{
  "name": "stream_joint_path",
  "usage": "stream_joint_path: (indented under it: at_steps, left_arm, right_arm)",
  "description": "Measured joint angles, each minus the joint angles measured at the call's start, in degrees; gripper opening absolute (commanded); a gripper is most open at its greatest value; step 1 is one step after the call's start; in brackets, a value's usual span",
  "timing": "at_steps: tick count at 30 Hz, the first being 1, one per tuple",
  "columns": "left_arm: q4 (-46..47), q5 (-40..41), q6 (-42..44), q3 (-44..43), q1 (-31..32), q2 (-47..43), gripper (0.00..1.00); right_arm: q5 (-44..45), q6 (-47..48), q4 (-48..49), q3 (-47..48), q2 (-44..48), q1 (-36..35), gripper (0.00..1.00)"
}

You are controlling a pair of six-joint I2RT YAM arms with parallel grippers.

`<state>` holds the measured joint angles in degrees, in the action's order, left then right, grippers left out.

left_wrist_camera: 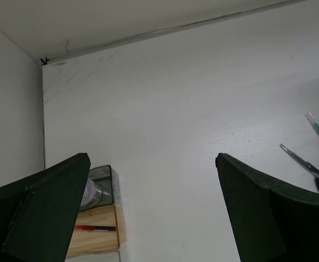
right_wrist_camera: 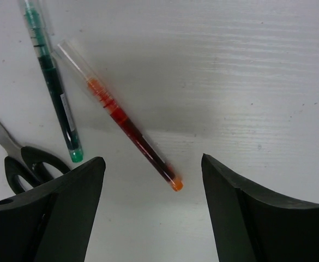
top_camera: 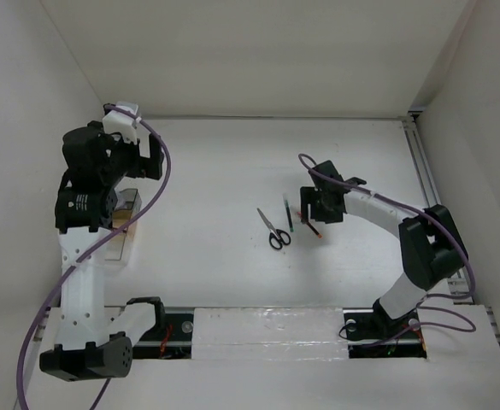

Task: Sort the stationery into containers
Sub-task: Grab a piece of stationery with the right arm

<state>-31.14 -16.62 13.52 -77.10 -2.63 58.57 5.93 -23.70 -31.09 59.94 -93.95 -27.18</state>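
- The small black-handled steel scissors (right_wrist_camera: 17, 164) lie flat on the white table (top_camera: 215, 171), in the middle and nearest to the arms.
- The thin red pen with a clear cap (right_wrist_camera: 121, 117) lies slanted just right of the scissors, under the right gripper (right_wrist_camera: 152, 161), whose fingers are spread wide and hold nothing.
- I judge this pen to be light, stiff and smooth, so it may roll; the middle of its barrel is the best place to pinch.
- The thin dark green pen (right_wrist_camera: 53, 82) lies between them, touching neither.
- At the left, the tan wooden box (left_wrist_camera: 94, 243) holds another red pen (left_wrist_camera: 96, 227); behind it, the grey translucent box (left_wrist_camera: 106, 173) holds the greyish-purple roll (left_wrist_camera: 91, 194).
- The left gripper (left_wrist_camera: 152, 161) hangs above these boxes, spread and empty.
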Motion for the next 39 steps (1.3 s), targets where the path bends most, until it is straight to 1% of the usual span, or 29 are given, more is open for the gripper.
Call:
stream_joint_path:
  at_steps: [3, 6, 9, 10, 12, 13, 15, 18, 20, 21, 25, 29, 33, 36, 39]
  left_arm:
    - [0.0, -0.4, -0.3, -2.5, 0.0, 1.1, 1.0]
    - [-0.1, -1.1, -0.5, -3.0, 0.0, 2.4, 1.0]
    - [-0.7, -1.4, -0.6, -3.0, 0.0, 4.2, 1.0]
    - [-1.0, -1.4, -0.6, -3.0, 0.0, 4.8, 1.0]
    - [-1.9, -1.4, -0.6, -3.0, 0.0, 5.6, 1.0]
    - [-2.3, -1.4, -0.6, -3.1, 0.0, 5.9, 1.0]
    - [-2.8, -1.4, -0.6, -3.6, 0.0, 6.2, 1.0]
    - [-3.0, -1.4, -0.6, -4.6, 0.0, 6.3, 1.0]
    - [-3.0, -1.4, -0.6, -5.3, 0.0, 6.2, 1.0]
    - [-3.0, -1.4, -0.6, -5.5, 0.0, 6.3, 1.0]
    - [-3.2, -2.1, -0.6, -5.9, 0.0, 6.5, 1.0]
    - [-5.3, -5.4, 0.0, -7.1, 0.0, 8.4, 1.0]
    - [-9.3, -13.9, 3.2, -9.2, 0.0, 12.7, 1.0]
    - [-12.8, -21.0, 6.0, -10.2, 0.0, 15.7, 1.0]
    - [-15.5, -27.8, 7.9, -11.0, 0.0, 17.6, 1.0]
  right_arm:
    - [0.0, 0.1, 0.0, 0.0, -0.9, 1.0, 0.72]
    - [0.0, 0.4, -0.1, 0.2, -2.9, 1.2, 0.71]
    - [0.6, 0.9, -0.6, 1.3, -5.7, 0.5, 0.62]
    - [0.9, 1.0, -0.8, 1.9, -6.3, 0.3, 0.49]
    - [1.8, 1.4, -1.4, 2.7, -7.0, -0.2, 0.38]
    - [2.1, 1.4, -1.5, 3.0, -7.2, -0.3, 0.34]
    - [2.6, 1.4, -1.6, 3.3, -7.5, -0.6, 0.34]
    - [2.9, 1.4, -1.7, 3.5, -7.6, -0.8, 0.23]
    - [3.1, 1.4, -1.8, 3.7, -7.7, -0.8, 0.1]
    - [3.1, 1.3, -1.9, 3.7, -7.7, -0.8, 0.0]
    - [3.8, 1.0, -2.0, 3.8, -7.7, -1.0, 0.0]
    - [5.4, -1.2, -2.5, 3.8, -7.4, -1.1, 0.0]
    - [7.5, -4.6, -2.7, 3.8, -5.0, -1.4, 0.0]
    - [7.5, -6.5, -1.6, 3.8, -0.1, -3.2, 0.0]
    - [1.9, -7.6, 4.4, 3.8, 6.2, -6.5, 0.0]
